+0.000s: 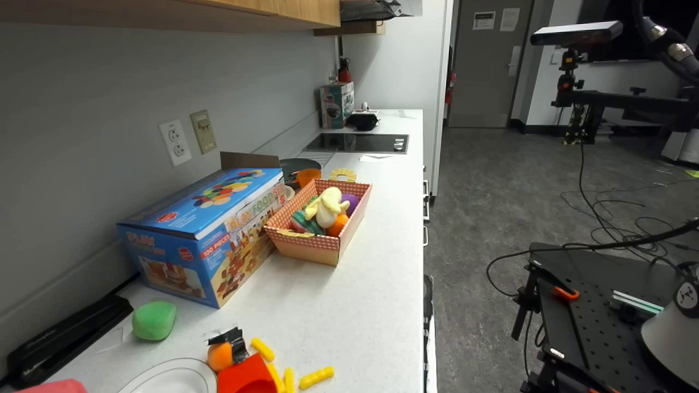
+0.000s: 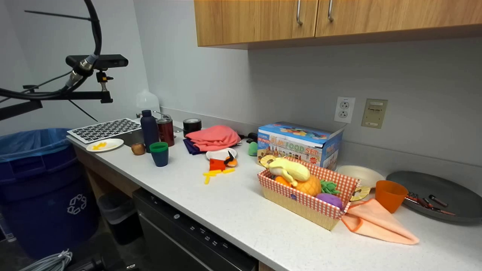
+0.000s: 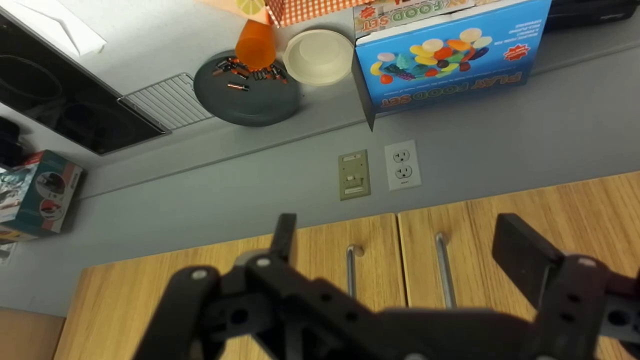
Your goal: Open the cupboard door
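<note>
The cupboard doors are light tan wood panels on an overhead wall cabinet, and both look shut. In the wrist view, which stands upside down, a left door [image 3: 320,255] and a right door [image 3: 485,250] meet at a narrow gap. Each has a metal bar handle, the left handle [image 3: 351,272] and the right handle [image 3: 444,272]. In an exterior view the doors [image 2: 256,20] show only their lower parts. They also show at the top edge in an exterior view [image 1: 308,11]. My gripper [image 3: 397,222] is open and empty. Its fingers appear either side of both handles, touching neither visibly.
Below the cabinet, the white countertop [image 2: 233,203] holds a blue play food box [image 2: 297,145], a checked basket [image 2: 301,205] of toy food, a dark pan [image 2: 440,192] and an orange cup [image 2: 390,195]. A range hood [image 1: 377,10] adjoins the cabinet. A camera stand [image 1: 576,38] stands opposite.
</note>
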Available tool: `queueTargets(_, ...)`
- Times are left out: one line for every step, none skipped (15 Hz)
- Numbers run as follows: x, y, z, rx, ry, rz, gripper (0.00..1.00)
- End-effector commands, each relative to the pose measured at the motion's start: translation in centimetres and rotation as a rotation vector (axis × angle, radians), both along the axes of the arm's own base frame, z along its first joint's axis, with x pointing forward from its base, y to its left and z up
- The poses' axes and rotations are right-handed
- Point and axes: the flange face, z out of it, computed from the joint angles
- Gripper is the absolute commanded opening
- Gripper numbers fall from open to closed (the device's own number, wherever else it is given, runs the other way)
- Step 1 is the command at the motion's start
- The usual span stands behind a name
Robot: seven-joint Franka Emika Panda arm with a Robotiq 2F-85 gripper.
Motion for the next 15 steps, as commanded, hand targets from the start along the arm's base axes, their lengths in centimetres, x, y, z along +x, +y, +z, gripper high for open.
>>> queueTargets(0.0, 0.0, 0.1, 0.000, 0.001, 0.000, 1.00)
queueTargets(0.0, 0.0, 0.1, 0.000, 0.001, 0.000, 1.00)
queueTargets(0.0, 0.0, 0.1, 0.000, 0.000, -0.001, 1.00)
queueTargets(0.0, 0.0, 0.1, 0.000, 0.000, -0.001, 1.00)
queueTargets(0.0, 0.0, 0.1, 0.000, 0.000, -0.001, 1.00)
queueTargets(0.0, 0.0, 0.2, 0.000, 0.000, -0.001, 1.00)
queueTargets(0.0, 0.0, 0.2, 0.000, -0.001, -0.001, 1.00)
queueTargets(0.0, 0.0, 0.2, 0.000, -0.001, -0.001, 1.00)
queueTargets(0.4, -0.3, 0.2, 0.010, -0.008, -0.002, 1.00)
queueTargets(0.9, -0.8, 0.1, 0.006, -0.006, -0.015, 1.00)
queueTargets(1.3, -1.2, 0.2, 0.005, -0.005, -0.020, 1.00)
queueTargets(1.9, -1.7, 0.4, 0.007, -0.009, -0.026, 1.00)
queueTargets(2.4, -2.1, 0.5, 0.006, -0.011, -0.034, 1.00)
queueTargets(3.0, -2.6, 0.6, 0.005, -0.016, -0.040, 1.00)
queueTargets(3.6, -3.0, 0.7, 0.005, -0.020, -0.044, 1.00)
